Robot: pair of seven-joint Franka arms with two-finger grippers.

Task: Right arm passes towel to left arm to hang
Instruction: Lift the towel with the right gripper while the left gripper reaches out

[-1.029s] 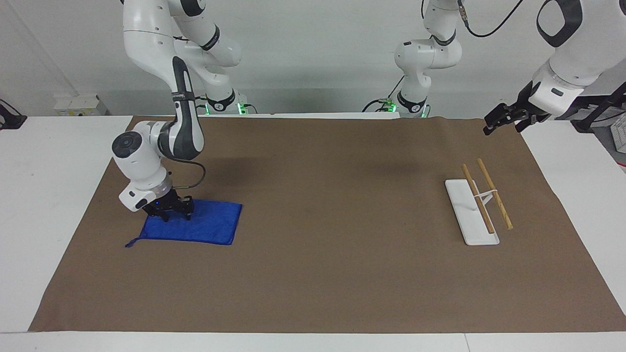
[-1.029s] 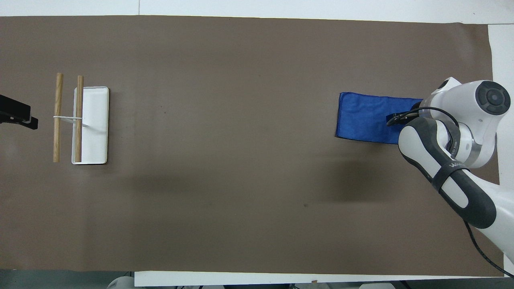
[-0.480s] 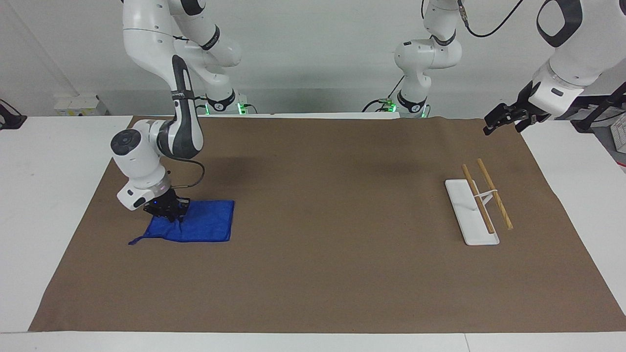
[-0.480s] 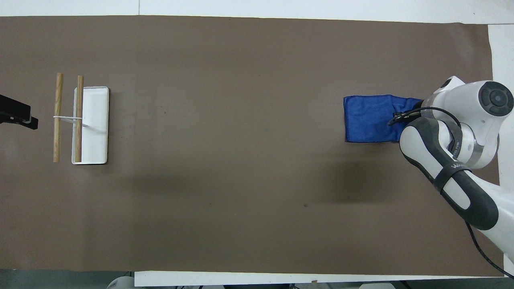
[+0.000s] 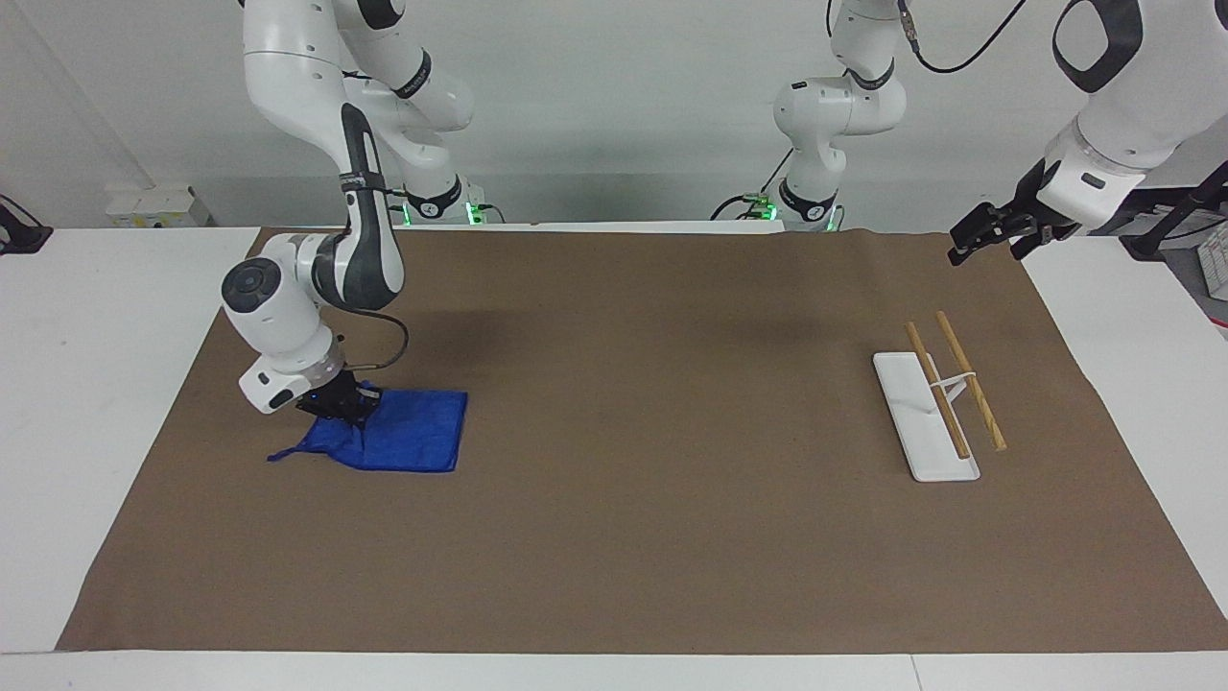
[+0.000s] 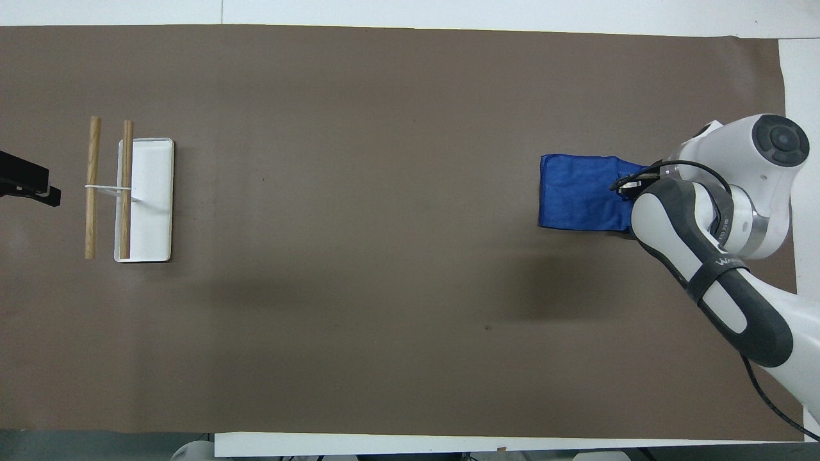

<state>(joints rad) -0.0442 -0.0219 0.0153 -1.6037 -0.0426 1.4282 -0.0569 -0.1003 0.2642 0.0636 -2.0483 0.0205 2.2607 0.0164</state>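
The blue towel [image 5: 403, 440] [image 6: 580, 200] lies at the right arm's end of the brown mat, one edge bunched and pulled up. My right gripper [image 5: 343, 407] [image 6: 631, 187] is shut on that bunched edge, and the rest of the cloth still rests on the mat. A thin corner of the towel trails out toward the table's end. My left gripper [image 5: 983, 233] [image 6: 32, 186] waits open in the air over the mat's edge at the left arm's end, close to the rack, with nothing in it.
A towel rack [image 5: 935, 408] [image 6: 131, 192] with a white base and two wooden rods stands at the left arm's end. The brown mat [image 5: 652, 537] [image 6: 359, 307] covers most of the table. The left arm's white base [image 5: 835, 106] stands at the robots' edge.
My right gripper closed on the towel's edge, bunched it, and lifted it slightly. The towel's shape narrowed and shifted a little. The left arm has not moved.
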